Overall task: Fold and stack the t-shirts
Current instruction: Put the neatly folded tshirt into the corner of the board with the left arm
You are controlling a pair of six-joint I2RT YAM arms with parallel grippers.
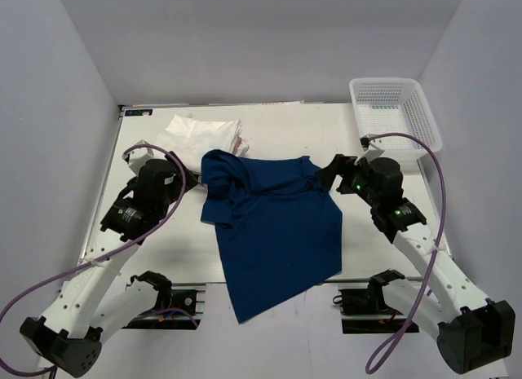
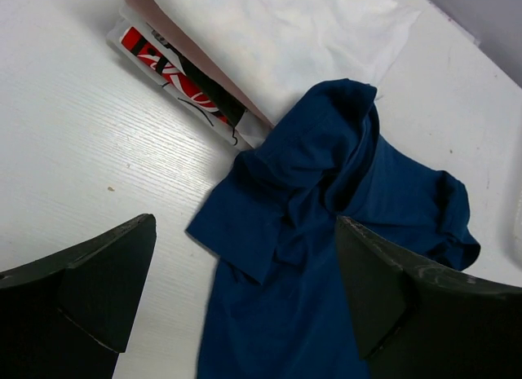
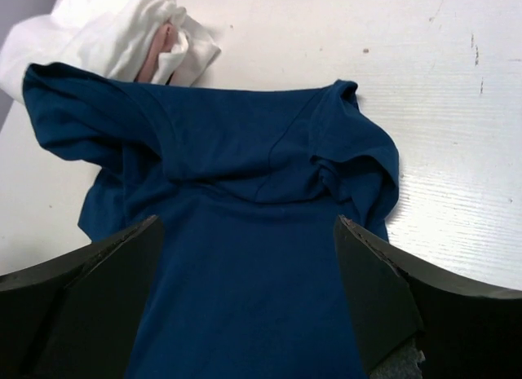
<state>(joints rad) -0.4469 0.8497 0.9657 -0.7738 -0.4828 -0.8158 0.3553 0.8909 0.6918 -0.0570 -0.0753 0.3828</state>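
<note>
Looking down past the left gripper [image 2: 245, 232], jaws spread wide. Between the two dark fingers [image 2: 90, 289], a navy shirt [image 2: 342, 191] on the white table [image 2: 73, 151], rumpled and bunched at its upper end, one sleeve lying out to the left. Touching that upper end, a pile of white shirts [image 2: 285, 37]. Under the pile, poking out leftward, a red-printed shirt [image 2: 163, 61] with black marks.
</note>
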